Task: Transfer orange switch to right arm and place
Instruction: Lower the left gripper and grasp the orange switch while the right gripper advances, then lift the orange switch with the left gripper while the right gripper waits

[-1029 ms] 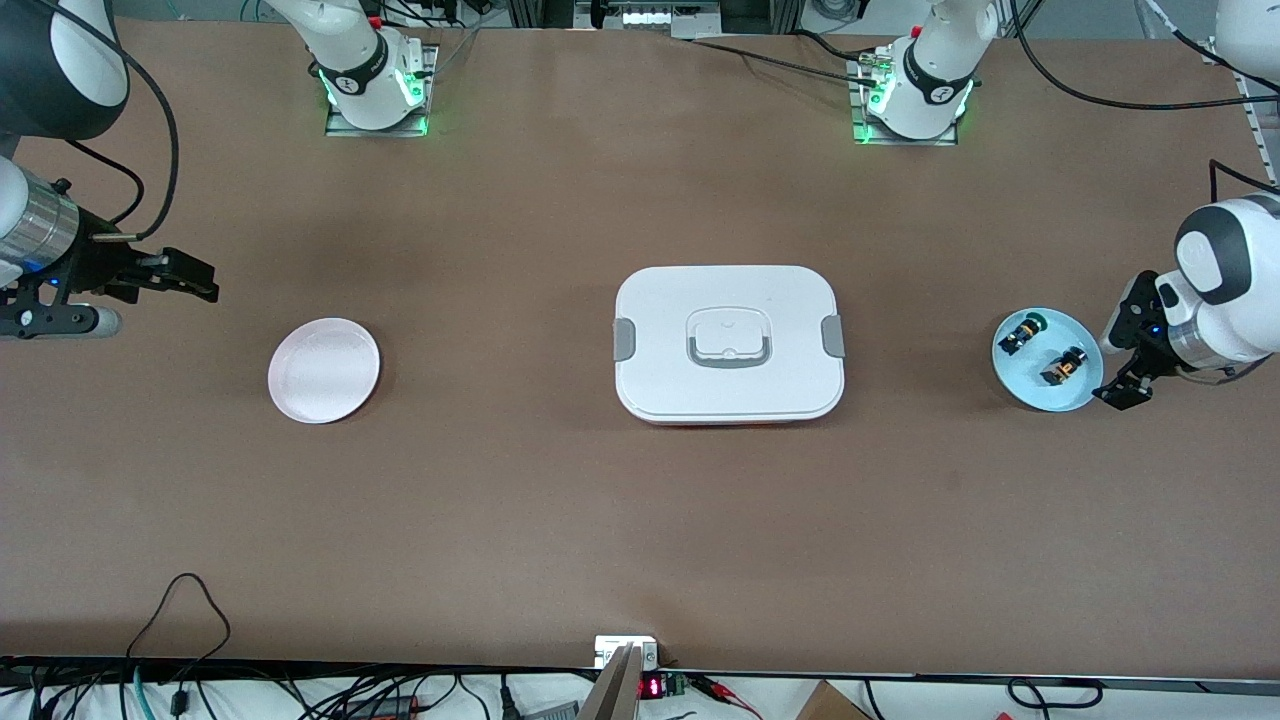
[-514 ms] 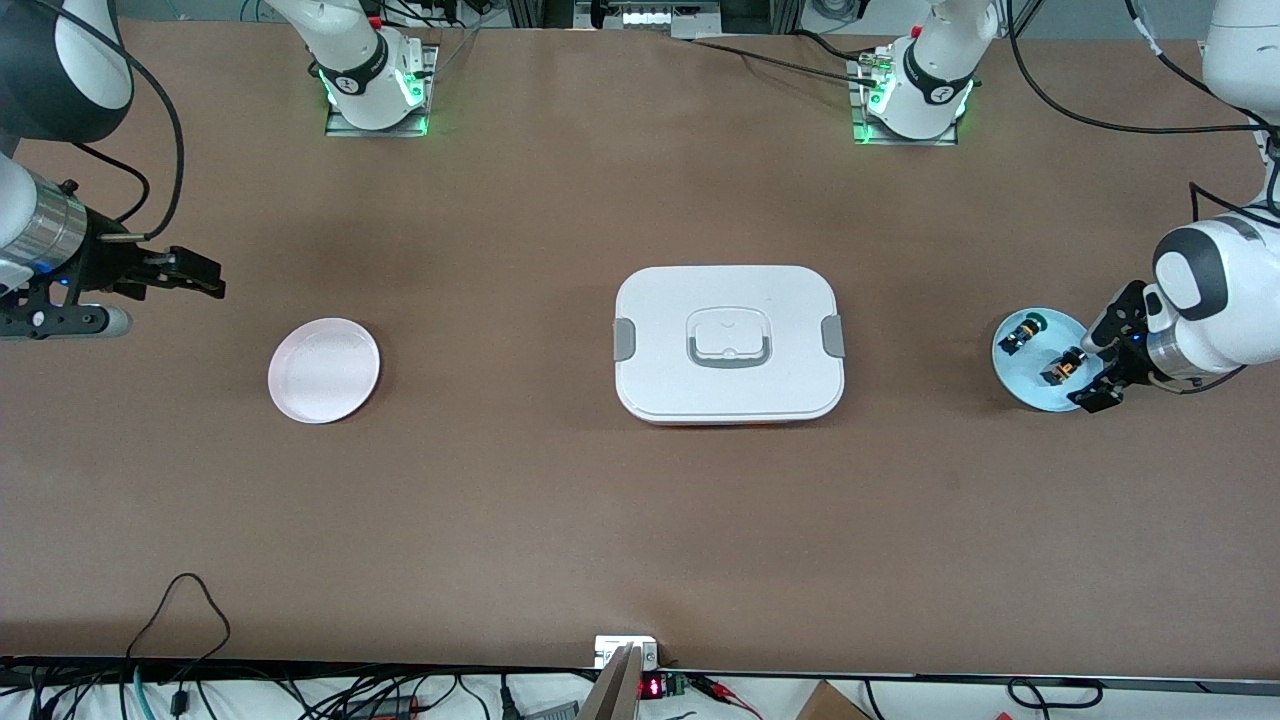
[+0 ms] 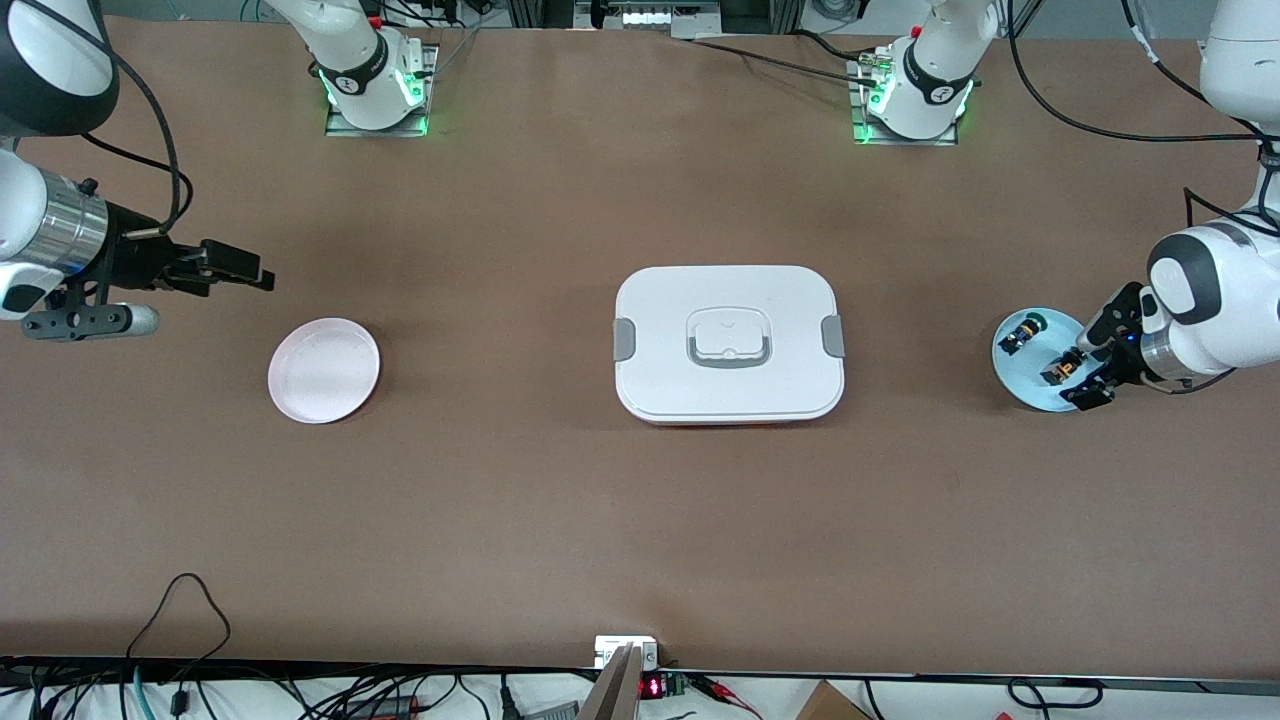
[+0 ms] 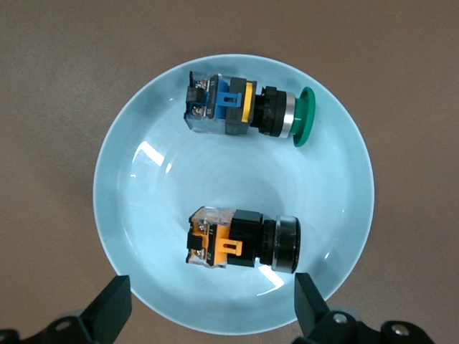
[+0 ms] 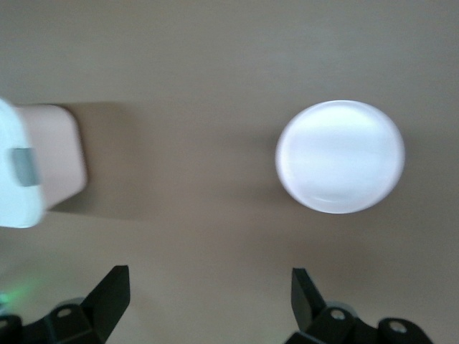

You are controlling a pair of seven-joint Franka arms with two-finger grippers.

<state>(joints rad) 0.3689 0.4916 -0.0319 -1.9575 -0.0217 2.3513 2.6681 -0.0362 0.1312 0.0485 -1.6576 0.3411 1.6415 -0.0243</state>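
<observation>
The orange switch (image 4: 240, 241) lies on its side in the light blue plate (image 4: 150, 215), beside the green-capped switch (image 4: 247, 113). In the front view the orange switch (image 3: 1058, 372) is the one nearer the front camera on the blue plate (image 3: 1020, 375). My left gripper (image 3: 1086, 372) is open and hovers over the plate's edge by the orange switch; its fingertips (image 4: 115, 309) straddle the plate's rim. My right gripper (image 3: 240, 268) is open and empty, in the air at the right arm's end of the table, close to the pink plate (image 3: 324, 370), which also shows in the right wrist view (image 5: 340, 156).
A white lidded box (image 3: 728, 344) with grey clips sits at the table's middle; its corner shows in the right wrist view (image 5: 36, 168). Bare brown table lies between it and each plate.
My left gripper has moved in over the blue plate toward the orange switch. My right gripper has moved toward the table's middle and a little away from the front camera.
</observation>
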